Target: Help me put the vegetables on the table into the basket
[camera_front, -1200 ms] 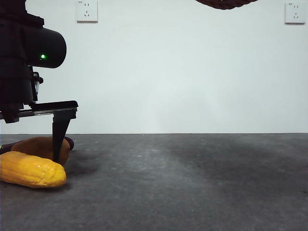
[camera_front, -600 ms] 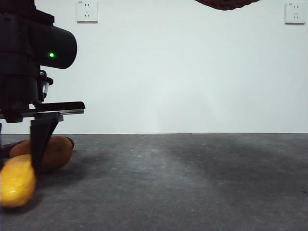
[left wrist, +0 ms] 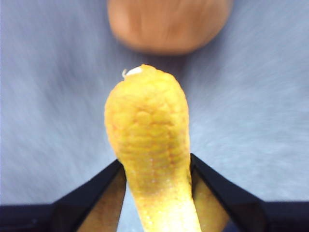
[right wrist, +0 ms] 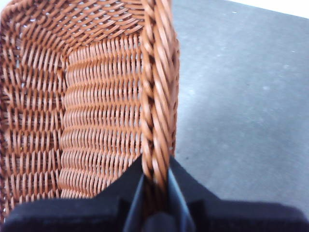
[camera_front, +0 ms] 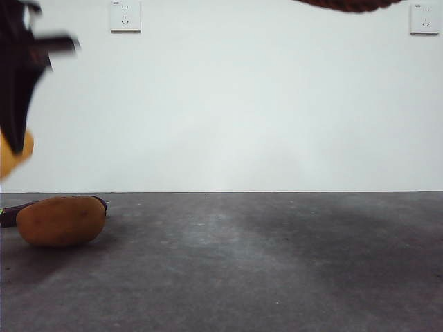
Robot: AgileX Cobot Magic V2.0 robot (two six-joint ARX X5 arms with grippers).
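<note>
Left pincer (left wrist: 155,166) clamped on corn cob (left wrist: 149,140), lifted clear above counter (camera_front: 277,263). Potato-like tuber (camera_front: 61,220) resting on counter, eggplant (camera_front: 12,212) just behind it, mostly hidden. Right pincer (right wrist: 155,181) closed on braided rim of basket (right wrist: 96,116), held high off counter.

A bumpy yellow corn (left wrist: 149,140), an orange-brown tuber (camera_front: 61,220), a brown woven basket (right wrist: 91,101) and a speckled dark grey table (camera_front: 277,263) are seen.

Front view low and level across table (camera_front: 277,263), wrist views close, looking down, probably sharing tuber (camera_front: 61,221) with left wrist
</note>
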